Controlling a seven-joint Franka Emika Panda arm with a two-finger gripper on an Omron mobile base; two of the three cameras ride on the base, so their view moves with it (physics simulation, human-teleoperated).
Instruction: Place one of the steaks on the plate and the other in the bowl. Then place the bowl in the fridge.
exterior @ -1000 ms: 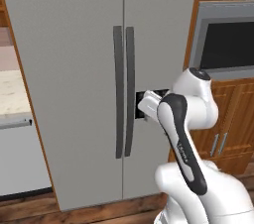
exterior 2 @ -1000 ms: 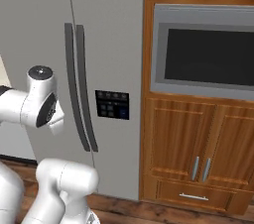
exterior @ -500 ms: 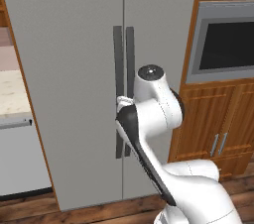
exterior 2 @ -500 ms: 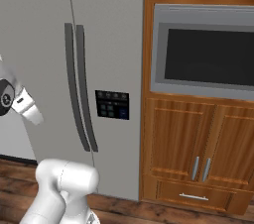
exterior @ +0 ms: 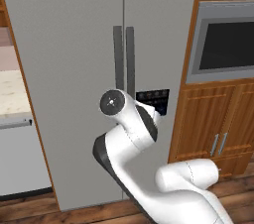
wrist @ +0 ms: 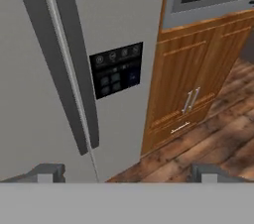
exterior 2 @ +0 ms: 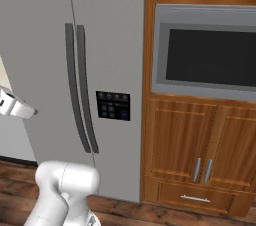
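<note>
The fridge (exterior: 74,69) (exterior 2: 40,45) (wrist: 124,15) stands right ahead, both grey doors closed. Its two dark bar handles (exterior: 124,59) (exterior 2: 80,95) (wrist: 59,69) run down the middle seam, with the small black control panel (exterior: 154,100) (exterior 2: 113,105) (wrist: 116,69) just right of them. My gripper (wrist: 128,172) is open with nothing between its fingertips (wrist: 47,171); it looks at the lower fridge front near the handles. My arm (exterior: 124,129) is folded low in front of the doors. The steaks, the plate and the bowl are out of view.
A built-in oven with a dark window (exterior: 225,44) (exterior 2: 210,55) sits right of the fridge, above wooden cabinet doors (exterior 2: 195,150) (wrist: 188,89). A pale counter (exterior: 12,94) over a white appliance front (exterior: 20,158) lies left. Wood floor (wrist: 198,139) runs below.
My arm has swung left and down across the fridge front, its elbow dropping below the handles' middle. In the right base view it has slid out to the left edge.
</note>
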